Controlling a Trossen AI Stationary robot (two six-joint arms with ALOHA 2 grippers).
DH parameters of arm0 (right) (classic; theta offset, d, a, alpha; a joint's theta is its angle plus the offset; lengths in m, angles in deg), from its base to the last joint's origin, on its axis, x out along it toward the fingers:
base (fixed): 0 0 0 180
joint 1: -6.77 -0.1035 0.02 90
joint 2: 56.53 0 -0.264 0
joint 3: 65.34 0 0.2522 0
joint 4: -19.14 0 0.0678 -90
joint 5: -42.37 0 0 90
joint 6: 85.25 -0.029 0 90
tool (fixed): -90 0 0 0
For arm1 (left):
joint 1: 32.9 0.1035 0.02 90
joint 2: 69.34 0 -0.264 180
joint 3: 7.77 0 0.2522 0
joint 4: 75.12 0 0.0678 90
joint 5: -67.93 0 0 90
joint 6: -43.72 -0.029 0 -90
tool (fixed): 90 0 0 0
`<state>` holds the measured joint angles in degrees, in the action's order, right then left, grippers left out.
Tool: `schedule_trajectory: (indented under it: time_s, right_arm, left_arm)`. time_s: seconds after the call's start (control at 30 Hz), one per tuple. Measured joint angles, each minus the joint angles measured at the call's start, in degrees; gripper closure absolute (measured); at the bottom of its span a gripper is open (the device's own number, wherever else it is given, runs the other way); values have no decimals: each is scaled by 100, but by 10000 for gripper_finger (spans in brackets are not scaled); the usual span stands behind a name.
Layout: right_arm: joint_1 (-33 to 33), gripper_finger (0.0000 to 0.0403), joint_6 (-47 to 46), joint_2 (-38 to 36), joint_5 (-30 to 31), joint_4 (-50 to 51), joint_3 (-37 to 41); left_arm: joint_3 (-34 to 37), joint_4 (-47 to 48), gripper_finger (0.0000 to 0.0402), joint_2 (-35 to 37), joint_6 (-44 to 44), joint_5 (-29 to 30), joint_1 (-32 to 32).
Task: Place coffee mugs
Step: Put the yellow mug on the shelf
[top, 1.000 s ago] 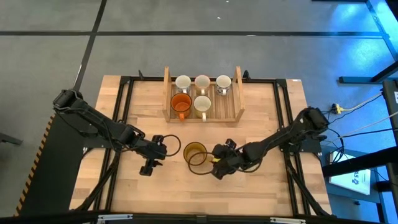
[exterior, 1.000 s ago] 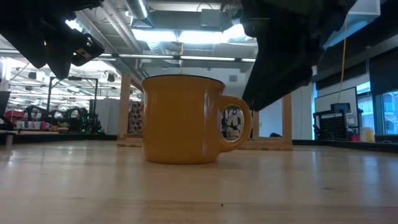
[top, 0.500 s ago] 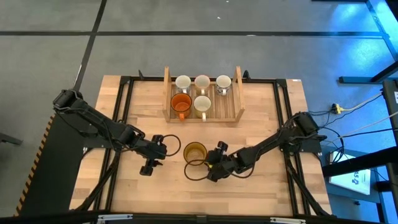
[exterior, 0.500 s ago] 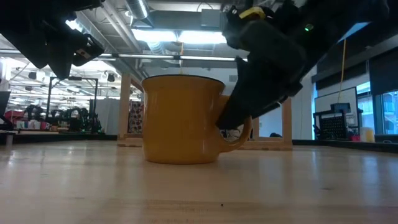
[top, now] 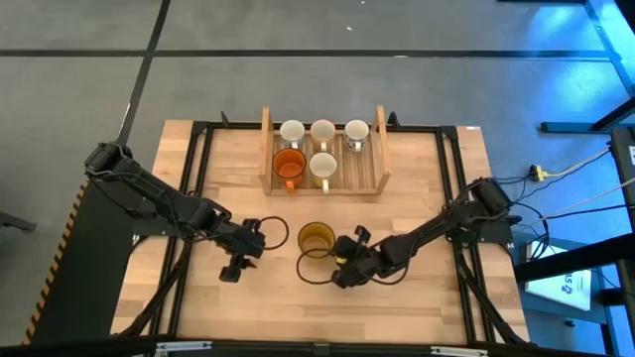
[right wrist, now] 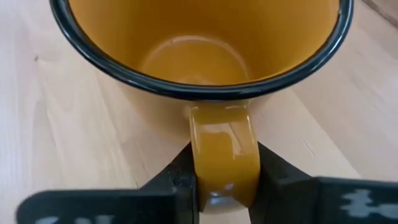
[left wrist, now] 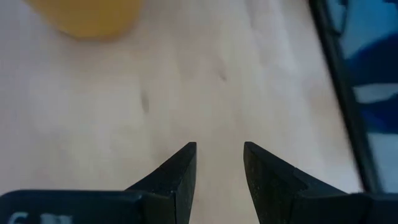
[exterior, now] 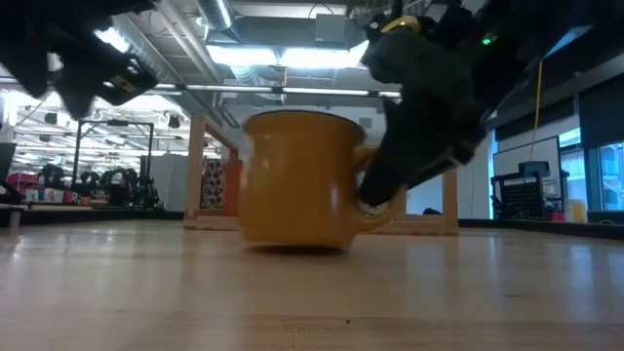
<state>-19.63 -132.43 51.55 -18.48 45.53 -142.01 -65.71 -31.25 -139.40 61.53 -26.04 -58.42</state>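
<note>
An amber-yellow coffee mug [top: 317,238] stands on the table in front of the slatted wooden tray [top: 369,177], its handle toward the near right. My right gripper [top: 342,264] is shut on that handle. Up close, the right wrist view looks down into the mug [right wrist: 205,56]. The tray holds three white mugs in its back row [top: 323,130]. In front of them are an orange mug [top: 289,164] and a white one [top: 322,164]. Left of the amber mug, my left gripper [left wrist: 219,155] hovers open over bare wood. My right gripper pinches the amber mug's handle [right wrist: 222,163] between its two fingers [right wrist: 181,180], one on each flat side of the loop. The fingers come slanting down from the table's near right. The mug [exterior: 302,180] leans slightly, its base at the table.
Black frame rails [top: 198,178] run along the table's left and right sides. The tray's front row has bare slats to the right of its white mug. Bare wood lies between the tray and the amber mug.
My right gripper has moved in toward the amber mug and shut on its handle. The mug has shifted a little toward the table's right and far side and now leans slightly. My left gripper has stayed nearly in place, still open.
</note>
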Motion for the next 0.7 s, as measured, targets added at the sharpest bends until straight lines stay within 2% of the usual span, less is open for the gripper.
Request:
schedule_trajectory:
  time_s: [0.13,0.23,0.37,0.53,0.7]
  right_arm:
    - [-104,338,-1007,-296,35,631,3]
    - [-110,338,-1814,-542,33,1233,3]
    - [-95,339,-2646,-900,309,2218,-113]
    - [-3,339,-3635,-1041,702,4092,-572]
    - [328,339,-4126,-1058,872,4426,-682]
  left_arm:
    - [0,82,274,55,157,-477,-4]
    - [8,148,274,133,154,-555,-17]
    - [4,247,274,249,119,-536,-17]
    - [4,523,274,482,108,-197,-15]
    - [2,588,274,656,104,22,-11]
